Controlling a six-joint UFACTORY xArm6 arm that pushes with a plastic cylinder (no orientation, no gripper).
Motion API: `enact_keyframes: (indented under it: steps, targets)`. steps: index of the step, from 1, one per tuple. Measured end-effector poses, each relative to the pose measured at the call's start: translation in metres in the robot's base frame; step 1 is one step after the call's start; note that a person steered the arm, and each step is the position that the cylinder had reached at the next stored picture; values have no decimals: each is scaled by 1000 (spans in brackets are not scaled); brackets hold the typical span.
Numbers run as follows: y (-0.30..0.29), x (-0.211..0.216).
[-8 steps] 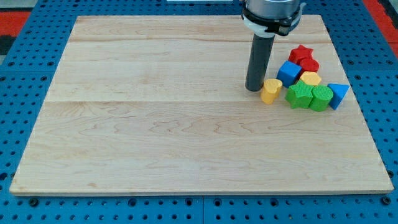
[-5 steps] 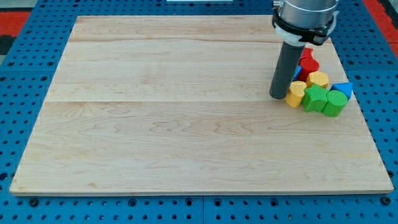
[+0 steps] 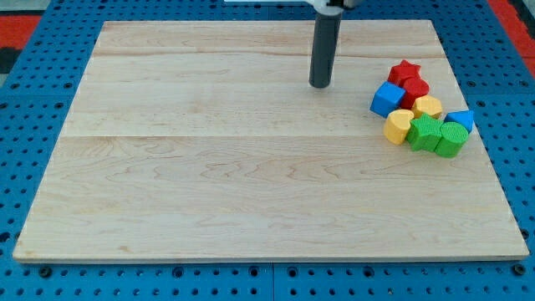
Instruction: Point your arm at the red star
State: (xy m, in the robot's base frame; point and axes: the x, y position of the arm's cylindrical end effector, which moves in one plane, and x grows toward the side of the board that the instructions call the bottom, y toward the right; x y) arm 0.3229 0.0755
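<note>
The red star (image 3: 405, 71) lies at the view's right, at the top of a tight cluster of blocks. Below it sit a red block (image 3: 415, 89), a blue cube (image 3: 387, 98), a yellow block (image 3: 428, 107), a yellow heart-like block (image 3: 398, 126), two green blocks (image 3: 424, 132) (image 3: 450, 138) and a blue block (image 3: 462, 119). My tip (image 3: 319, 85) rests on the board to the left of the cluster, apart from every block, about a hundred pixels left of the red star and slightly lower.
The wooden board (image 3: 251, 167) lies on a blue perforated table (image 3: 25, 125). The cluster sits close to the board's right edge.
My tip has moved away from the yellow heart-like block, up and to the left. Before that it pushed that block right into the cluster.
</note>
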Motion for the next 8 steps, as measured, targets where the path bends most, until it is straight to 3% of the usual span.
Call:
enact_keyframes:
  steps: [3, 8]
  targets:
    - [74, -42]
    - [124, -11]
